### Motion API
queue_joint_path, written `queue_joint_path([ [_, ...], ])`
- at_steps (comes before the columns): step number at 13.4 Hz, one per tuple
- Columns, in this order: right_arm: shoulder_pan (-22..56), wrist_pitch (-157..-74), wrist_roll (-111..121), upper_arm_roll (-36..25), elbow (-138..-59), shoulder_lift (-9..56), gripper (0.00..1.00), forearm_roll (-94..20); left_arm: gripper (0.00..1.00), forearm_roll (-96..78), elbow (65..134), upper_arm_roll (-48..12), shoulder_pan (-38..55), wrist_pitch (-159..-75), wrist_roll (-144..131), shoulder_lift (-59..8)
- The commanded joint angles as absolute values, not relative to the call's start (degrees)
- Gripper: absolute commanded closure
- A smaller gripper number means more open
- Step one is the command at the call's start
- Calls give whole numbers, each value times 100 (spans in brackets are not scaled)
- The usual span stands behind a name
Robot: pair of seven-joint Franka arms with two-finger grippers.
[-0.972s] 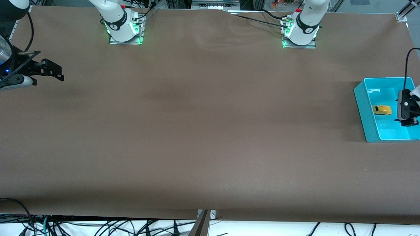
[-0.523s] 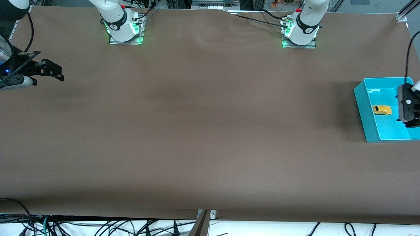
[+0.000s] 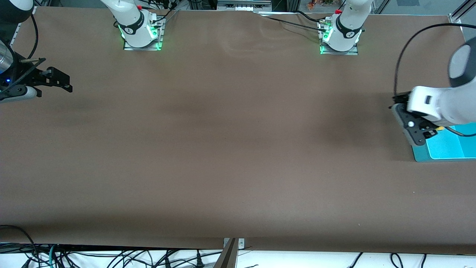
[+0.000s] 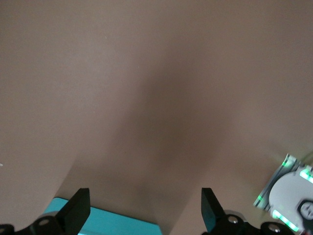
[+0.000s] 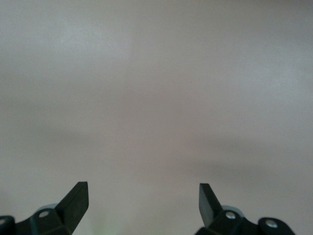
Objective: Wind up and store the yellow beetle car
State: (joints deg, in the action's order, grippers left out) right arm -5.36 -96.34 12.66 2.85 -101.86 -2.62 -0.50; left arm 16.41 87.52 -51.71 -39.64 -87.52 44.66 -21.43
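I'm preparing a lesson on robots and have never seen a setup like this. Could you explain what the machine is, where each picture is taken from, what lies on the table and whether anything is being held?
These are two robot arms bolted to a brown table, each ending in two-fingered jaws. The wide picture comes from a high camera facing the robots. The other two come from cameras on the arms' wrists, looking past the jaws.

The left gripper is over the edge of a turquoise bin at the left arm's end of the table, jaws open and empty. A sliver of yellow shows beside it in the bin, probably the yellow beetle car, mostly hidden by the arm.

The right gripper waits at the right arm's end, over bare table, jaws open. Nothing is held.
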Motion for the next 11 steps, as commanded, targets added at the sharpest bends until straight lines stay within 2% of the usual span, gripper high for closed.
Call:
queue_joint_path([
  [1,-563,-9519,1230,299,-10028,-202,0,9,0,1345,8762,-4862,-3246,-8561,2951,-1434],
  [2,-563,-9519,1230,308,-10028,-202,0,9,0,1092,8806,-4373,-2782,-8578,2553,-1233],
  [5,-563,-9519,1230,308,-10028,-202,0,9,0,413,8824,-2371,-982,-8640,2163,-845],
  [7,-563,-9519,1230,299,-10028,-202,0,9,0,343,9007,-1279,-267,-9234,1612,-608],
  [9,-563,-9519,1230,308,-10028,-202,0,9,0,290,9725,-732,-53,-10199,1214,-222],
  [11,-563,-9527,1230,308,-10028,-202,0,9,0,238,10255,-459,131,-10380,1099,183],
])
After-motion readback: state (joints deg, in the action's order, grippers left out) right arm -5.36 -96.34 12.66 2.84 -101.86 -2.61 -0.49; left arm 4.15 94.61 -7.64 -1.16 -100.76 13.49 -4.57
